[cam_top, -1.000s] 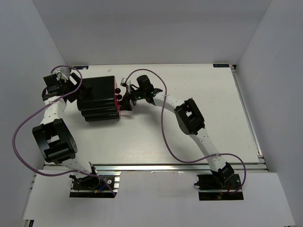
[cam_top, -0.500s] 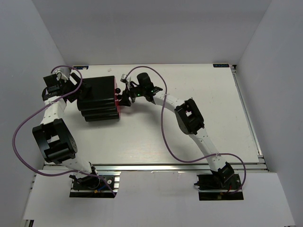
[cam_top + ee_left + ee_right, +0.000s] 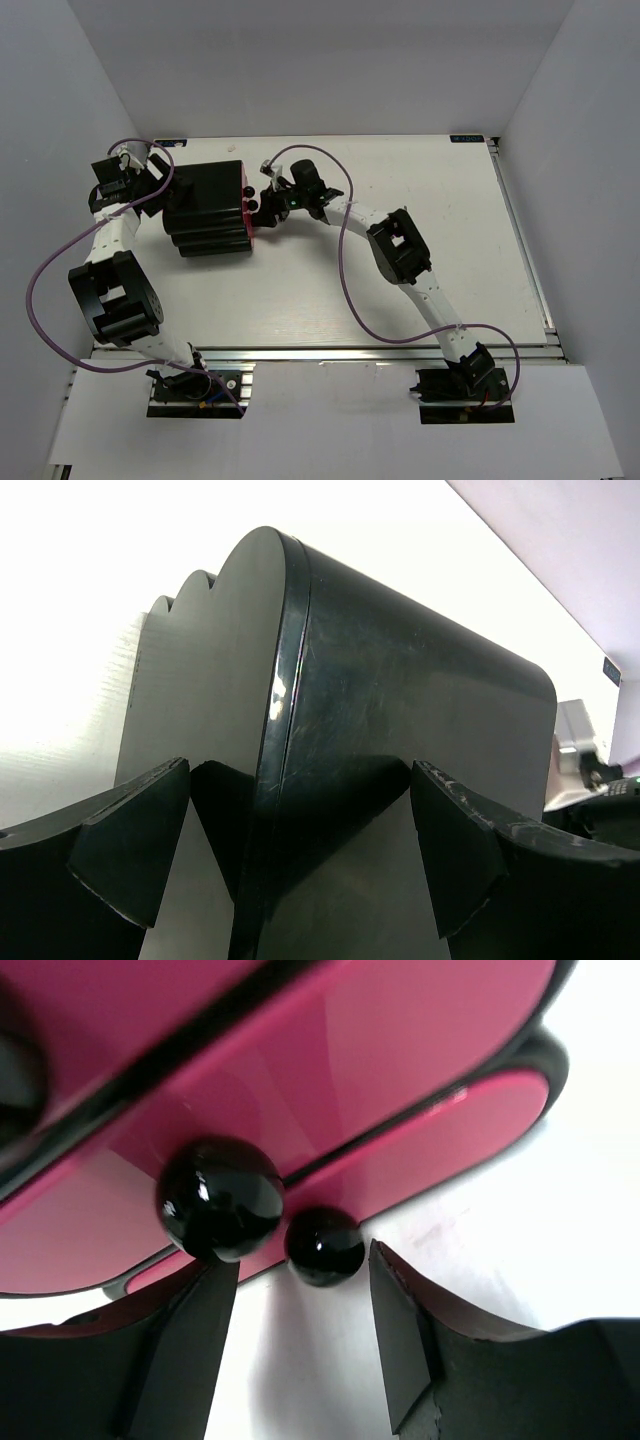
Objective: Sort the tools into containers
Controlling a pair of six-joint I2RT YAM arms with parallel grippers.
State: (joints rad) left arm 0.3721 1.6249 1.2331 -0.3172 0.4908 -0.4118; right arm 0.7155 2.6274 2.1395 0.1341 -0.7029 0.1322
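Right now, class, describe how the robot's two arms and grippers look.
The left arm and right arm have white links and bulky black joints. A purple cable loops along each. The fingers are black, blunt wedges.

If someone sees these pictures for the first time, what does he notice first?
The magenta-pink drawers with round black knobs fill the right wrist view, the smaller knob framed by the open right gripper. From above, the black cabinet sits left on the table, the left gripper at its back.
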